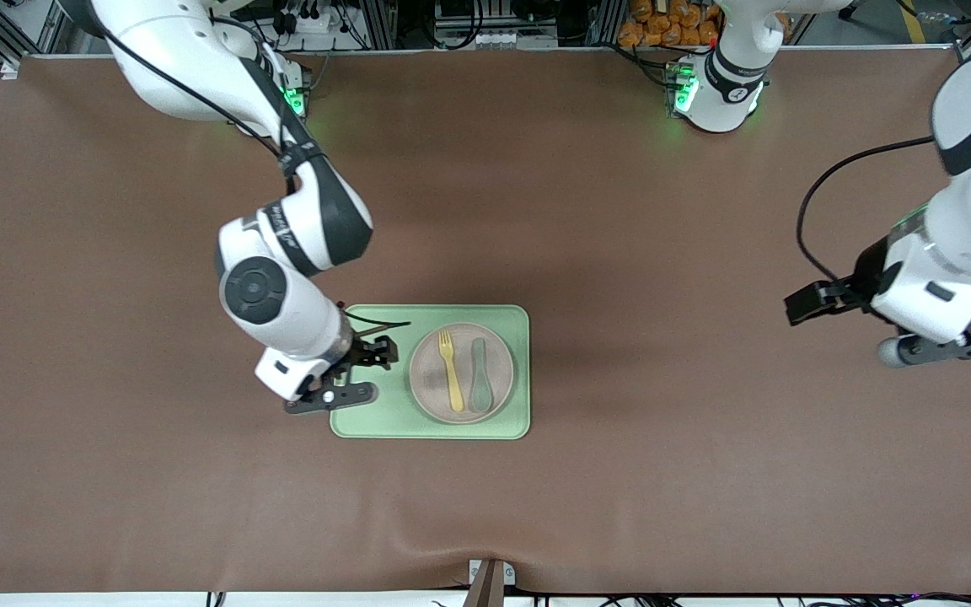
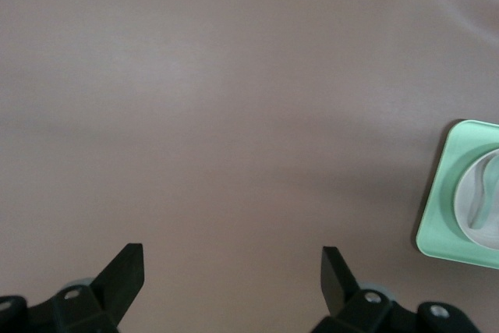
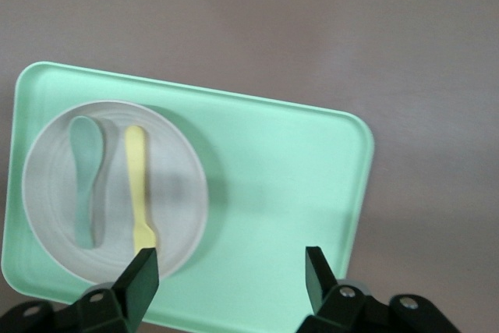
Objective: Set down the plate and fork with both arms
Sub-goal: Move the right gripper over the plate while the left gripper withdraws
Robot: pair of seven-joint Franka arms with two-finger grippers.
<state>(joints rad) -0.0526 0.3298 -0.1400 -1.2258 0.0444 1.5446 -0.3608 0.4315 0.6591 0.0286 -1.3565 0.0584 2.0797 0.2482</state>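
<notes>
The cream plate (image 1: 425, 371) lies on a light-green tray (image 1: 452, 430), at the end toward the left arm. On the plate lie the pale-yellow fork (image 1: 450, 369) and, beside it, a grey-green spoon (image 1: 480, 378). My right gripper (image 1: 329, 394) hangs open over the tray's other end. In the right wrist view, this gripper (image 3: 230, 267) straddles bare tray (image 3: 273, 193) beside the plate (image 3: 47, 193), one fingertip close to the fork (image 3: 138, 185). My left gripper (image 1: 953, 347) moves, open, over bare table at the left arm's end and holds nothing (image 2: 234, 267).
A brown mat (image 1: 662, 253) covers the whole table. The left wrist view catches a corner of the tray (image 2: 440, 208) with the plate (image 2: 472, 200) and spoon (image 2: 490, 185). A small bracket (image 1: 490, 577) sits at the table's front edge.
</notes>
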